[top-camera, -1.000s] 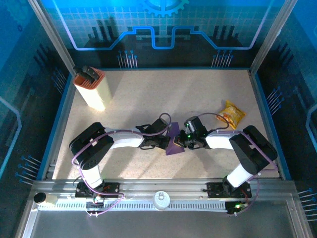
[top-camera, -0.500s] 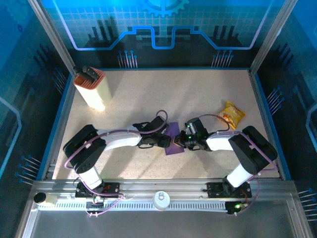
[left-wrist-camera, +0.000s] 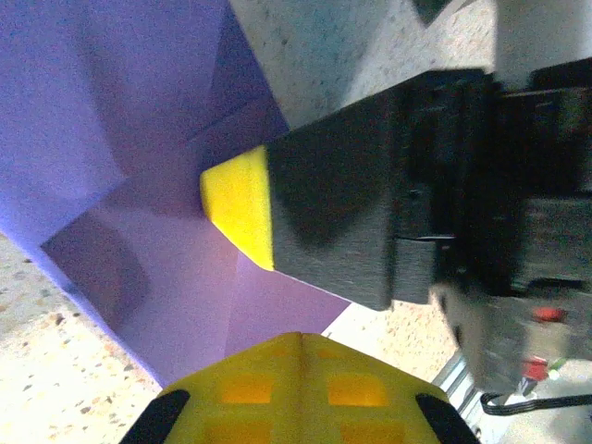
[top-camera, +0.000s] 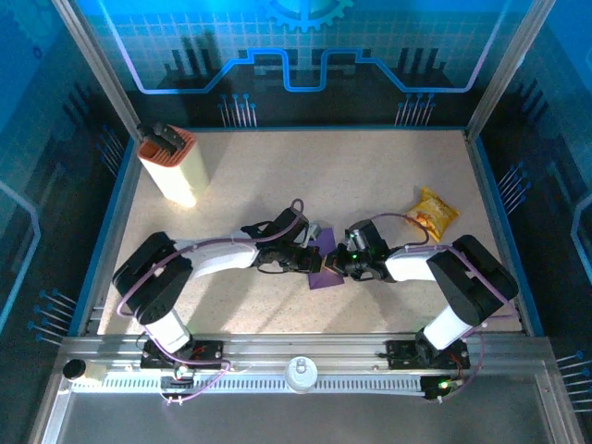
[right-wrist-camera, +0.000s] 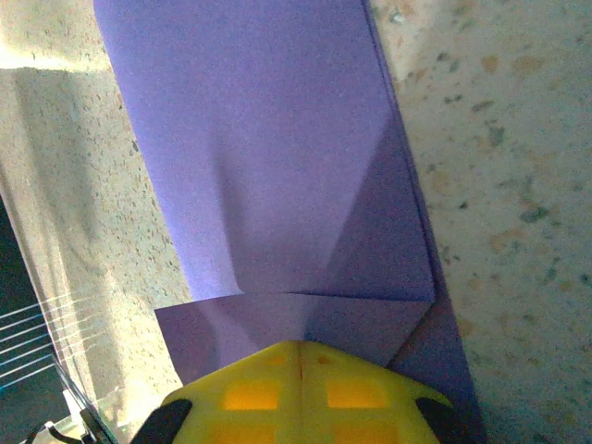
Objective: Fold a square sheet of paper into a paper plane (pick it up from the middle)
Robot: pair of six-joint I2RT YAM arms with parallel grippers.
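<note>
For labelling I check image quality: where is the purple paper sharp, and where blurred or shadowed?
Right wrist: the paper is sharp, creases clear; glare on the table upper left. Left wrist: soft focus, dark shadow on the paper's lower left. Top external: evenly lit, paper small.

Non-task stuff I've got, clock read from table centre, my side at 6. Table [top-camera: 370, 176] is speckled beige with a blue rim [top-camera: 500, 231]. Tall cream box [top-camera: 171, 171] with an orange top sits at 10 o'clock near the far-left corner, with something dark [top-camera: 167, 139] on its top end, can't tell what. Yellow-orange crinkly snack packet [top-camera: 434, 213] lies flat at 3 o'clock near the right rim, well apart from the box. Aluminium rail [top-camera: 518, 356] runs along the 6 o'clock edge, with a white round knob [top-camera: 301, 373] mid-rail and a black round cap [top-camera: 72, 368] at its left end. Blue back panel [top-camera: 305, 55] at 12 has grid and gear graphics. Metal post [top-camera: 99, 65] at 11.
</note>
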